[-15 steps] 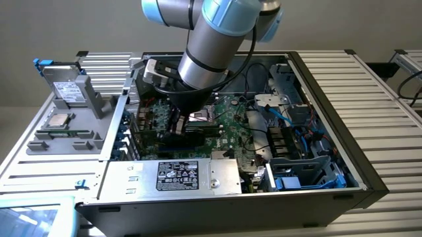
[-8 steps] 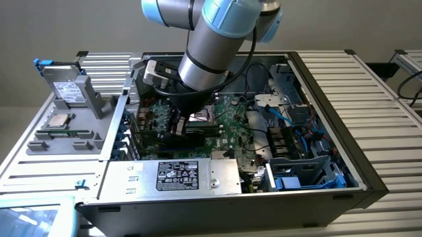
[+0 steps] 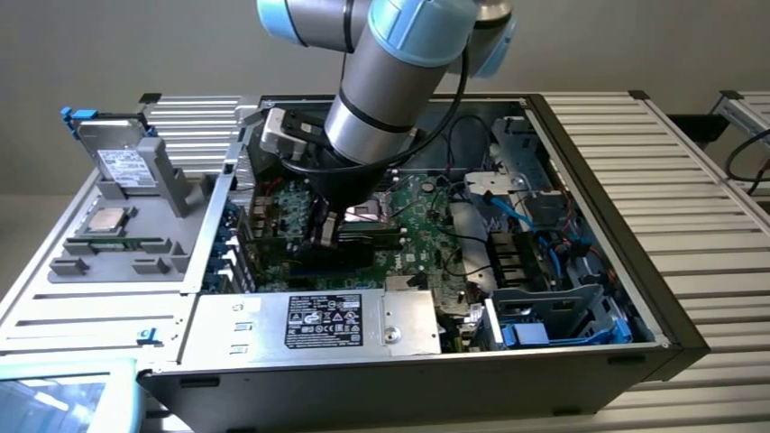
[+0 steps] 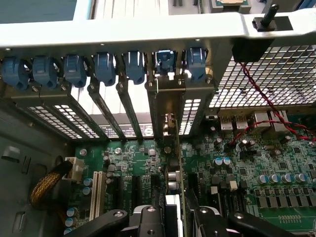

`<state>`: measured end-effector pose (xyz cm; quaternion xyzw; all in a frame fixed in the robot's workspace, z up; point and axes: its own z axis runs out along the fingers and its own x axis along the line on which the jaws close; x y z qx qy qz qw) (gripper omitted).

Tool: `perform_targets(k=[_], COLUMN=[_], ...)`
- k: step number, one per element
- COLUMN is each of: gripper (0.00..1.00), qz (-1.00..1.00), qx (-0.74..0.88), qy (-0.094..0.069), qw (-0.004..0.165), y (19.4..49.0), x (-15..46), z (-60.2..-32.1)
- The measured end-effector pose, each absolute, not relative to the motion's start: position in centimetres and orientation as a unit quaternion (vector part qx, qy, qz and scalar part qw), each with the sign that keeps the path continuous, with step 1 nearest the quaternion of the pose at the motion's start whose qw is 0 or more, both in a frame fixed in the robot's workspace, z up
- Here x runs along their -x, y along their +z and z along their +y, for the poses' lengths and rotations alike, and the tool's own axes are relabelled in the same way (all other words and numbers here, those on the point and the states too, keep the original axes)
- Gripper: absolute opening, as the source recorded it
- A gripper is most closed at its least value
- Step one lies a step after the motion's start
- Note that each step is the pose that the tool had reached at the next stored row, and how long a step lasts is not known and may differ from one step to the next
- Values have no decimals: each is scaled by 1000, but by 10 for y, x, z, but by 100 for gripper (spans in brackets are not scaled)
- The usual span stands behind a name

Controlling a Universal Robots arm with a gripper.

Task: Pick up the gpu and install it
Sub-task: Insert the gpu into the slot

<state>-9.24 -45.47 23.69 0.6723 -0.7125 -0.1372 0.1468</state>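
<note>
Arm reaches down at a slant into the open computer case (image 3: 673, 334), gripper (image 4: 174, 217) clamped on the upright gpu (image 4: 174, 163) over the motherboard (image 4: 256, 163).

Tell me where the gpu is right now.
The gpu stands on edge inside the open computer case, between the gripper fingers above the motherboard, its metal bracket meeting the row of blue slot clips.

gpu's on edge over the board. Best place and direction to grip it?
The gpu stands on edge over the motherboard, its bracket at the rear slots. Best grip is its free top edge, from above, one finger on each flat face: the gripper straddles it that way.
</note>
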Motion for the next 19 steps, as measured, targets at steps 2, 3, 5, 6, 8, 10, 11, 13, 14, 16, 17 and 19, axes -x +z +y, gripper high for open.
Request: perform_targets(k=[2, 3, 5, 6, 8, 10, 11, 13, 14, 16, 17, 19], gripper=[28, 28, 28, 28, 28, 28, 28, 28, 28, 28, 28, 28], qz=[-712, -712, -712, -712, -712, -712, -712, -712, -712, -712, -712, -712], qx=[-672, -672, -672, -672, -672, -672, -672, -672, -672, -672, -672, -672], qy=[-137, -137, -137, -137, -137, -137, -137, -137, -137, -137, -137, -137], qw=[147, 147, 147, 147, 147, 147, 147, 147, 147, 147, 147, 147], y=[242, 242, 242, 242, 242, 241, 241, 240, 239, 239, 239, 239], x=[92, 92, 92, 92, 92, 92, 92, 92, 92, 92, 92, 92], z=[-455, -455, -455, -455, -455, -455, -455, -455, -455, -455, -455, -455])
